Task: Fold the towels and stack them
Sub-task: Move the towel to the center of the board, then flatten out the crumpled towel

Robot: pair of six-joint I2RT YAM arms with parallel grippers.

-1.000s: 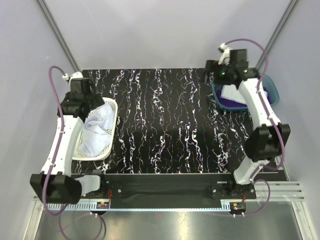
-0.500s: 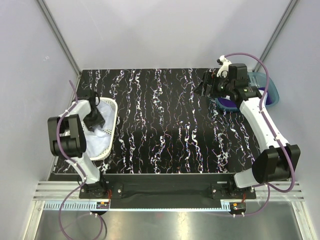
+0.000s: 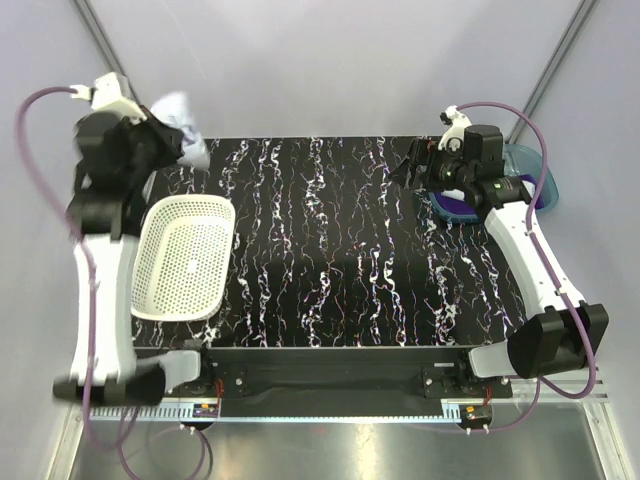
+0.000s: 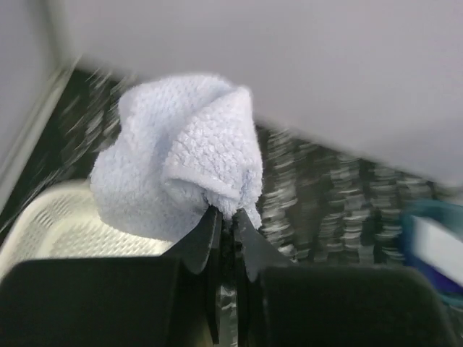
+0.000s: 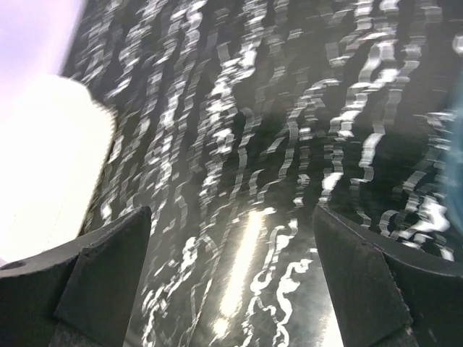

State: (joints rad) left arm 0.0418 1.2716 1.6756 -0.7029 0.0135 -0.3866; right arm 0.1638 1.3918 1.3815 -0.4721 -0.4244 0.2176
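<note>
A pale blue-white towel (image 4: 181,152) hangs bunched from my left gripper (image 4: 226,217), whose jaws are shut on a fold of it. In the top view that towel (image 3: 181,112) is lifted high at the table's far left corner, with the left gripper (image 3: 163,140) above the far end of the white basket (image 3: 225,208), which has nothing in it. A deep purple towel (image 3: 456,208) lies in the teal bin (image 3: 538,178) at the far right. My right gripper (image 3: 413,172) hovers open just left of that bin. Its fingers (image 5: 101,278) stand wide apart over bare table, the right gripper (image 5: 231,289) holding nothing.
The black table with white marbling (image 3: 330,250) spans the space between basket and bin. The basket (image 4: 43,224) shows below the held towel, the teal bin (image 4: 434,217) at the right edge. Grey walls and slanted frame rails close in the back corners.
My left gripper closed on the pale towel in the basket and lifted it up and back, emptying the basket. The right arm shifted slightly left.
</note>
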